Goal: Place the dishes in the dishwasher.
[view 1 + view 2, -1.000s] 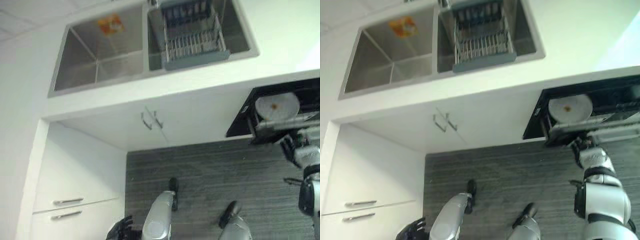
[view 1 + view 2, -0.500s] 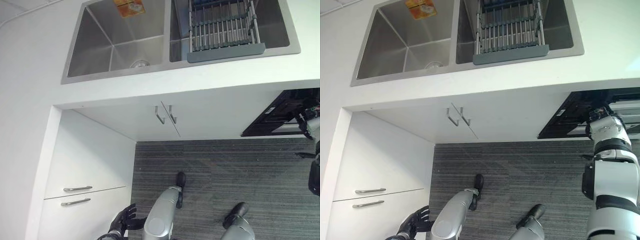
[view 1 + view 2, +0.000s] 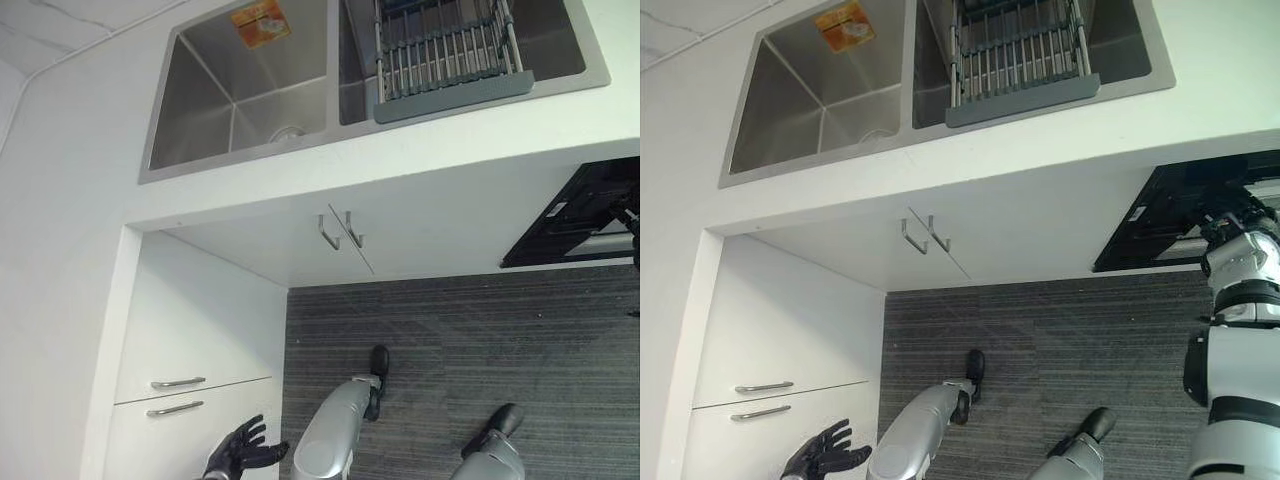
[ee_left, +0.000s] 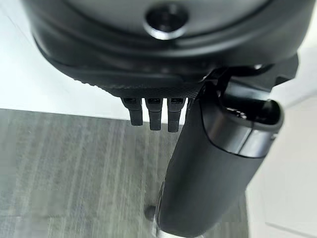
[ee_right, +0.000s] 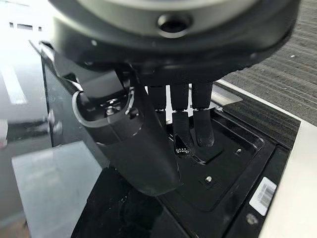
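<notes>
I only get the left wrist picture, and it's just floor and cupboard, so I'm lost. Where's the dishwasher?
Observer: In the eye views the dishwasher stands shut under the counter, on the robot's right.
Operator: Is a hand near it?
Observer: Yes, the right hand reaches curled fingers to its closed front, holding nothing.
Operator: Where are the dishes?
Observer: I can't make out any. A dish rack sits in the sink's right basin.
</notes>
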